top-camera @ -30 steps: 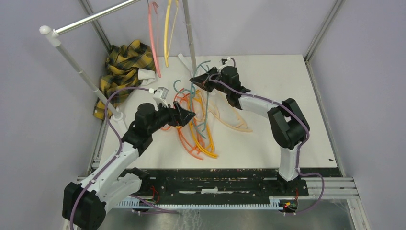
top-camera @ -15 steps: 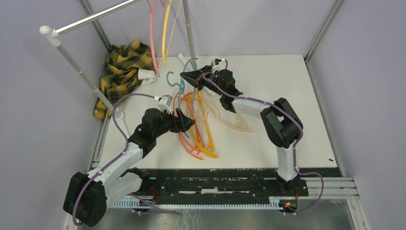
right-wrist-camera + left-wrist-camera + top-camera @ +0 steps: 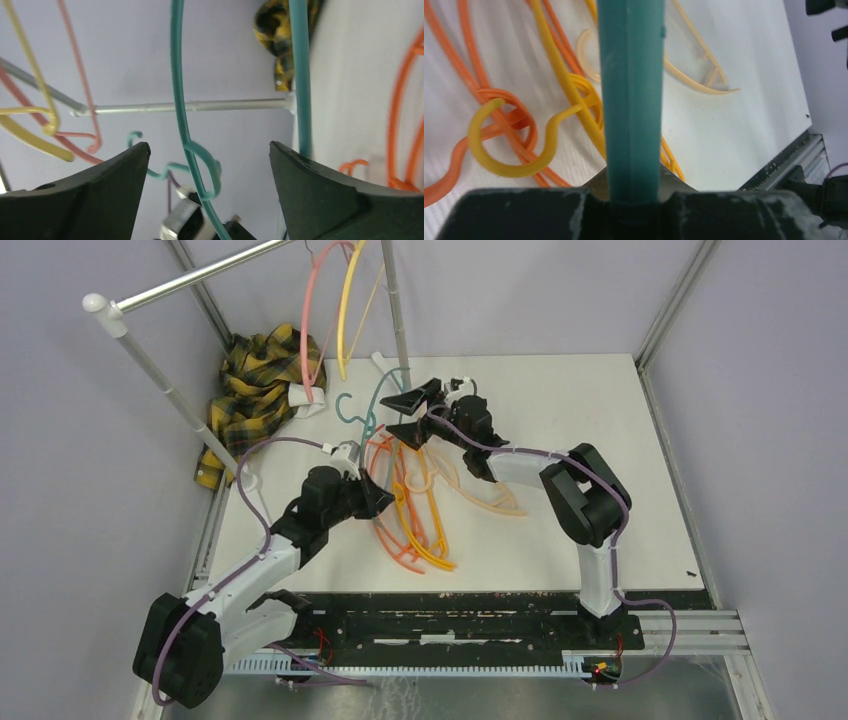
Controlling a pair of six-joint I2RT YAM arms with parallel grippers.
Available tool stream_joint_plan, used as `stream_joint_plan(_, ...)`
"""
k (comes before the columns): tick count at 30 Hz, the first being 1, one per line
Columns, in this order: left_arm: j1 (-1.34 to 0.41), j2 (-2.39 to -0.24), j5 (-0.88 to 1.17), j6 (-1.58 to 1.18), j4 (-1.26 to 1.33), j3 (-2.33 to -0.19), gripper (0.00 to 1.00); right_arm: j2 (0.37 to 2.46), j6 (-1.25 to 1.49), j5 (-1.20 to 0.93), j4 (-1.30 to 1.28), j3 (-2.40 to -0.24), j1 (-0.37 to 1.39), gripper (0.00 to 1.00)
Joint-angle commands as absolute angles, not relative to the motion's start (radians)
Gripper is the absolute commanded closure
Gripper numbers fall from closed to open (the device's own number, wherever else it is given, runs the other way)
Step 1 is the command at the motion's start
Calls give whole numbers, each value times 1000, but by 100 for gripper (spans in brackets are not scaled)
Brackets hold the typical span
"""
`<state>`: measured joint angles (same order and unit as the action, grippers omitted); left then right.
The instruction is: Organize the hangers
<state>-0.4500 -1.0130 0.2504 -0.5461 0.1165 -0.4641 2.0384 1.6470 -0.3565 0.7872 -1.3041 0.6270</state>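
The left gripper (image 3: 631, 206) is clamped on the flat arm of a teal plastic hanger (image 3: 631, 100), which rises straight out from between its closed fingers. This gripper sits over the left-centre of the white bench (image 3: 600, 440), at the left side of a heap of orange and yellow plastic hangers (image 3: 412, 515) lying flat and tangled.

In the left wrist view, 1 yellow hook (image 3: 506, 150) loops through an orange hook (image 3: 521, 117) on the bench top.

The right gripper (image 3: 404, 417) stands near the far edge with its 2 fingers spread wide. In the right wrist view, a thin teal wire and hook (image 3: 202, 170) hang in the gap, touching neither finger. A second teal hook curls just beside it; I cannot tell whether they belong to 1 hanger or 2.

The silver upright rack pole (image 3: 396, 320) stands just beside the right gripper's far finger, so room there is tight. A pink hanger (image 3: 308, 325) and a yellow hanger (image 3: 347, 310) hang from the silver rail (image 3: 200, 275) above the far-left corner, over a yellow-black plaid cloth (image 3: 255, 375).

A peach plastic hanger (image 3: 490, 498) lies just right of the heap. From it to the right edge the bench top shows bare white.
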Motion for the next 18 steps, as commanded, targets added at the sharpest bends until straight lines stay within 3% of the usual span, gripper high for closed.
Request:
stream_joint_plan(1,-445,-948,70,-575,-2,-539,97,1960,1532,-410,685,-1220,600,0)
stream_joint_plan(5,-447,-912,-83,-596,-171,-578,97,1913,1430,-412,603,-1154,567,0)
stream_joint_plan(10,-445,-932,-315,-624,-414,-674,97,1843,1147,-400,291,-1164,551,0)
stream_joint_plan(18,-425,-974,-409,-693,-468,-691,97,1687,678,-143,-171,-1185,551,0)
